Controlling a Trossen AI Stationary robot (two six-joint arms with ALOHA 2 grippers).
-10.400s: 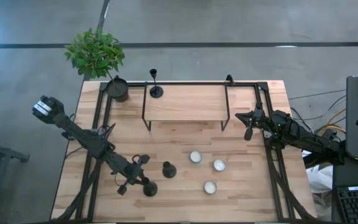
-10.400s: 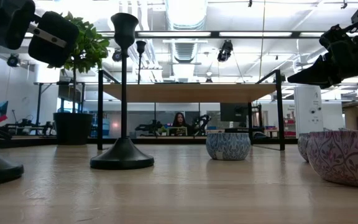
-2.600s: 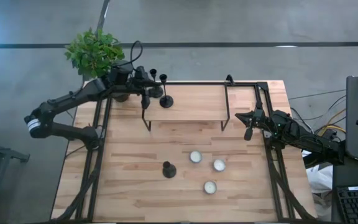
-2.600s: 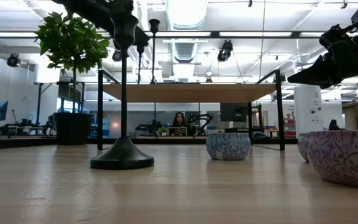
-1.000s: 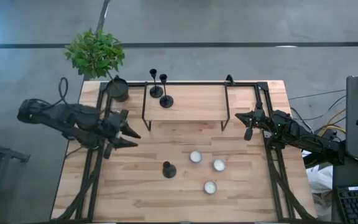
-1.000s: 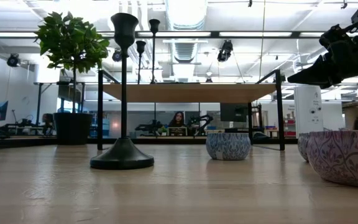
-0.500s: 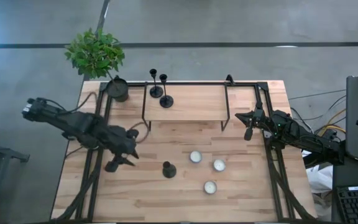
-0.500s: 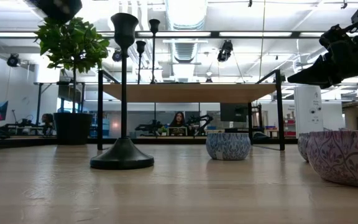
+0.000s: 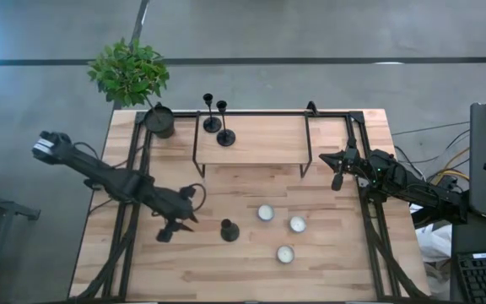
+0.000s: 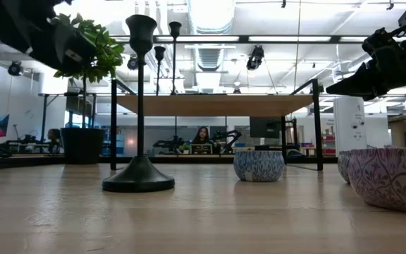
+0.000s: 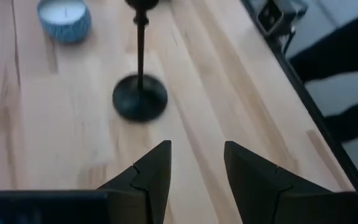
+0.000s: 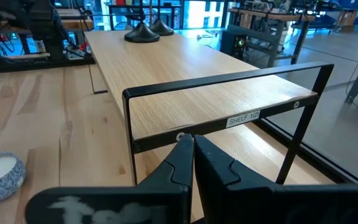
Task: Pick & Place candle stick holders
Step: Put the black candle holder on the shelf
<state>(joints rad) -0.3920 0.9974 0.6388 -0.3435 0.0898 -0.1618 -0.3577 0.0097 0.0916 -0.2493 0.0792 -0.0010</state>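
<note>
One black candlestick (image 11: 140, 93) stands on the table (image 9: 226, 270) just ahead of the left gripper (image 11: 196, 163), parted and empty. Right gripper (image 12: 193, 152) closed, empty.

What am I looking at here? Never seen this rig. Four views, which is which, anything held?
Two robot arms at a wooden table. One camera looks straight down, one sits at table height, one rides on each wrist. On the shelf stand two candlesticks; a third candlestick stands on the table beside three tealight cups. A plant pot sits at the back corner. The left gripper is open, empty, pointed at the third candlestick. The right gripper waits shut at the shelf's right end, holding nothing.
</note>
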